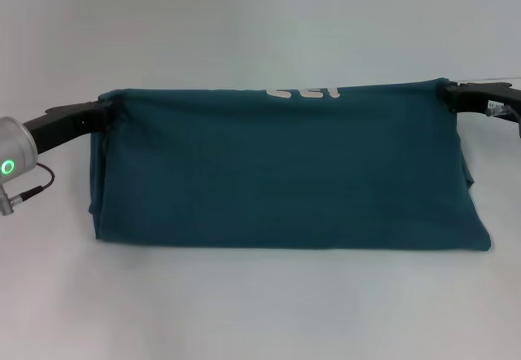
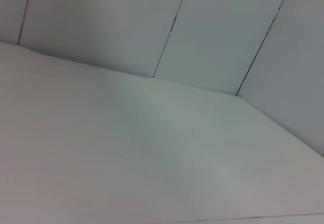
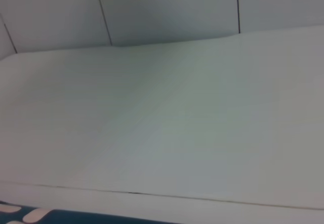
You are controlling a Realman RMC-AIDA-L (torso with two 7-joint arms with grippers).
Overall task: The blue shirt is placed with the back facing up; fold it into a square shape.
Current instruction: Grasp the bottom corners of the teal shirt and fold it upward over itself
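Both arms reach in level from the sides: left gripper (image 1: 104, 118) and right gripper (image 1: 447, 93) each pinch a top corner of the blue shirt (image 1: 285, 173), lifted above the white table (image 1: 260, 311).

White surface and panelled wall
The plain white surface (image 1: 260, 311) lay bare at the front; pale wall panels (image 2: 126, 26) with dark seams rose behind it.

A: Count pls?
B: 1 shirt (image 1: 285, 181), blue. 2 grippers: left gripper (image 1: 104, 117), right gripper (image 1: 448, 91).
A: Surfaces?
B: 1 table (image 1: 260, 18). Wall panels behind, count unclear.
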